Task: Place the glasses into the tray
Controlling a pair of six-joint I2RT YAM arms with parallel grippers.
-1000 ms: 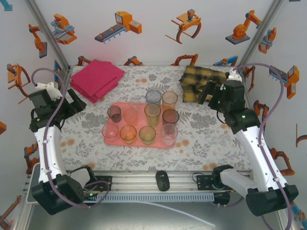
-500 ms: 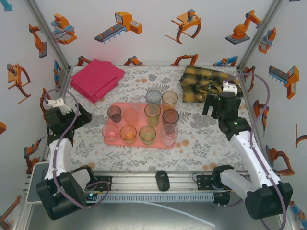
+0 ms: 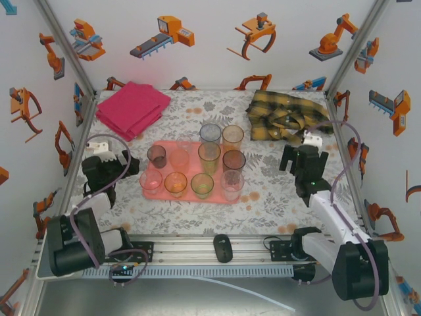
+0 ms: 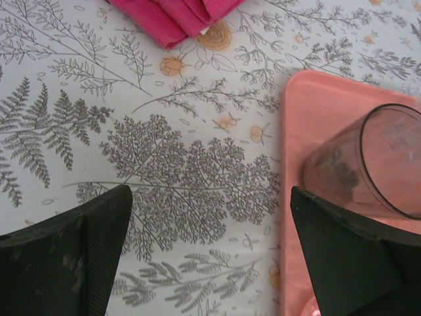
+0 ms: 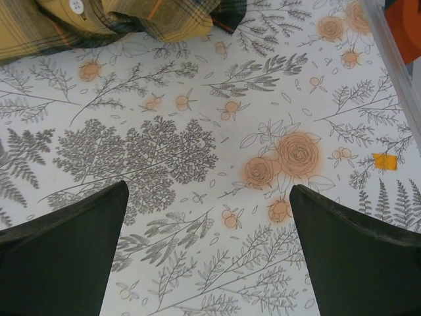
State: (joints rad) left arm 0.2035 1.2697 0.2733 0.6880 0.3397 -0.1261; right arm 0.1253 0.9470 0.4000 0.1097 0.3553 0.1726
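The salmon-pink tray [image 3: 172, 144] lies mid-table with several glasses [image 3: 202, 185] standing upright on it in rows, tinted green, amber, pink, clear and smoky. My left gripper [image 3: 126, 163] hovers open just left of the tray. In the left wrist view the left gripper [image 4: 210, 210] frames bare cloth, with the tray's edge [image 4: 329, 112] and a smoky glass [image 4: 368, 164] beside its right finger. My right gripper [image 3: 302, 155] is open to the right of the tray, away from the glasses. The right wrist view has the right gripper [image 5: 207, 197] over floral tablecloth, nothing between its fingers.
A folded magenta cloth [image 3: 133, 108] lies at the back left, also at the top of the left wrist view [image 4: 184, 16]. A yellow plaid shirt [image 3: 279, 112] is bunched at the back right [image 5: 131, 20]. A metal frame post [image 5: 395, 39] borders the table's right side.
Both arms have pulled back toward the near edge and dropped lower, both grippers staying open. The glasses and tray have not moved.
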